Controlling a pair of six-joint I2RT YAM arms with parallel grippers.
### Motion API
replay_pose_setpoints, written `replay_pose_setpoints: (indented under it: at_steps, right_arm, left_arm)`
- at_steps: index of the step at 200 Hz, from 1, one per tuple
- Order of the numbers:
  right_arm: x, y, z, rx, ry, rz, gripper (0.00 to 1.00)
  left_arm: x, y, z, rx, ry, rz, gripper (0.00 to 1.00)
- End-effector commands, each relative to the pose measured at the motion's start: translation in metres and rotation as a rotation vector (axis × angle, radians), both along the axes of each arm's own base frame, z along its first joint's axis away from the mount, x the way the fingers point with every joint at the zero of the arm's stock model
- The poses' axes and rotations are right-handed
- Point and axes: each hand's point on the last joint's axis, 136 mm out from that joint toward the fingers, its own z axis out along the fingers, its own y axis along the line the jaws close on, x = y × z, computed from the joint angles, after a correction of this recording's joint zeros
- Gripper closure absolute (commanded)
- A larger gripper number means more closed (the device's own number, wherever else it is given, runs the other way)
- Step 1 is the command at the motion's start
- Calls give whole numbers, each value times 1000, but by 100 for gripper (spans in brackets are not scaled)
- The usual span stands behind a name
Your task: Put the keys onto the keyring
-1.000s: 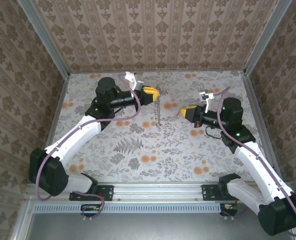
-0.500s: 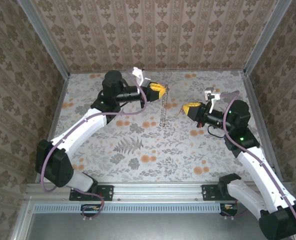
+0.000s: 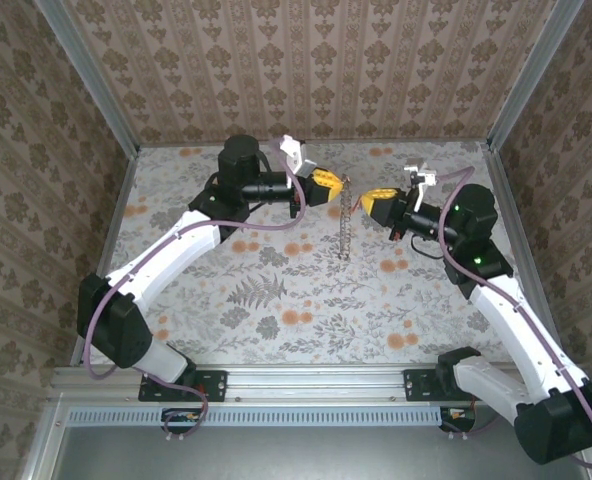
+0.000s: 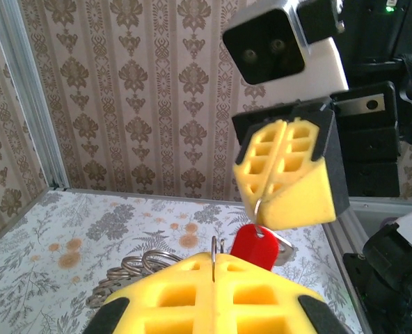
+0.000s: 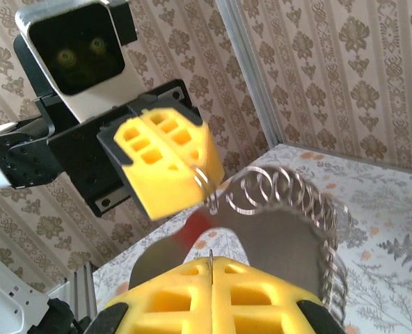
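The keys (image 4: 257, 247), one red-headed and one silver, hang in the air between the two facing end effectors, just below the right end effector's (image 3: 372, 202) tips. That end effector's fingers are pressed together on the keys' thin metal. The keyring (image 3: 345, 225) is close beside the keys. Its top is pinched in the left end effector (image 3: 334, 185), whose fingers are likewise tight together, and its links dangle straight down over the table (image 3: 276, 290).

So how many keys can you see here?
2: the keys, one red-headed and one silver, in the air between the left gripper and the right gripper, beside the hanging keyring. More could be hidden behind them.
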Motion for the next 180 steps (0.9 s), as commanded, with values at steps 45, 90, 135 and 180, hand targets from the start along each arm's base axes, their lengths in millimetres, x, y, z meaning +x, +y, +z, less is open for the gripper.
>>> replay_pose_setpoints:
  at_steps: [45, 90, 135, 180]
  right_arm:
    - [-2, 9, 30, 28, -87, 84, 100]
    - [-2, 18, 26, 22, -65, 101, 100]
    - [0, 25, 26, 10, -62, 109, 100]
    - [5, 30, 21, -8, -48, 110, 100]
  left_arm:
    - [-9, 2, 17, -1, -51, -14, 100]
    - [-11, 3, 15, 7, -43, -20, 100]
    - [-14, 3, 15, 6, -41, -28, 100]
    - [-16, 3, 16, 6, -41, -32, 100]
